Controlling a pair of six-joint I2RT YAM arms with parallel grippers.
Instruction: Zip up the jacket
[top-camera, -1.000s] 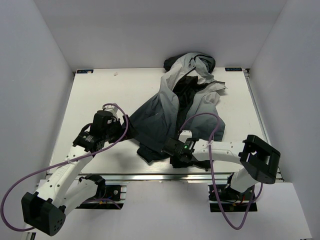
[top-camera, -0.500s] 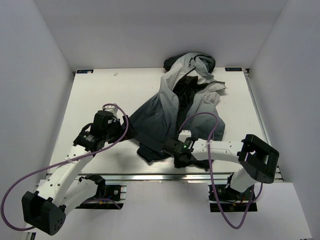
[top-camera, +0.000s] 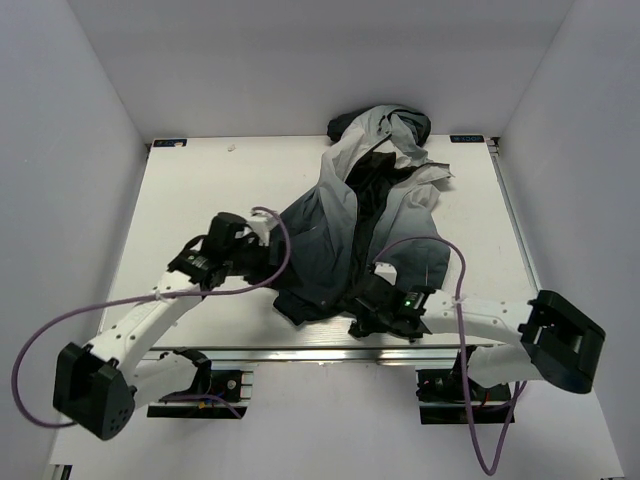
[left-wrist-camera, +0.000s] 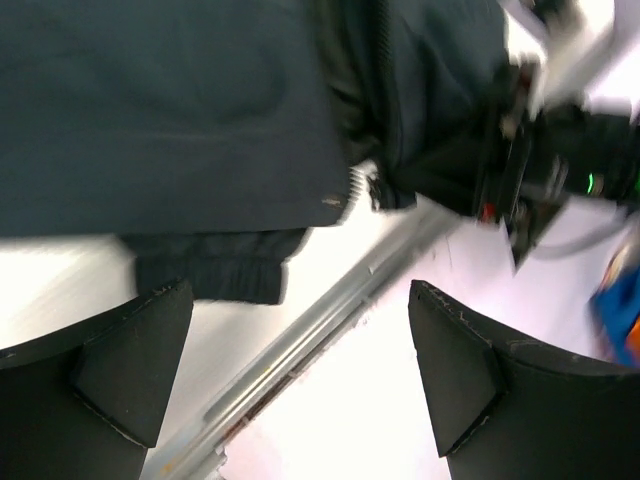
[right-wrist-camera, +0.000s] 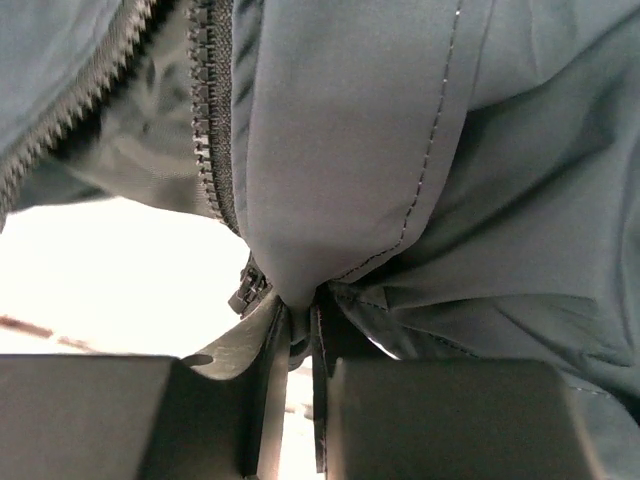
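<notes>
Right wrist: right gripper (right-wrist-camera: 297, 335) jaws pinching jacket (right-wrist-camera: 350, 150); left gripper (left-wrist-camera: 298, 345) jaws wide.

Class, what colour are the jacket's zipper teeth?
Dark grey-black zipper teeth, clearest in the right wrist view.

Jacket (top-camera: 345, 225) crumpled on table, unzipped, light grey at far end fading to charcoal near edge

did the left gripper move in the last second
Yes. In the top view the left gripper has shifted right, away from the table's left edge and toward the jacket.
</notes>
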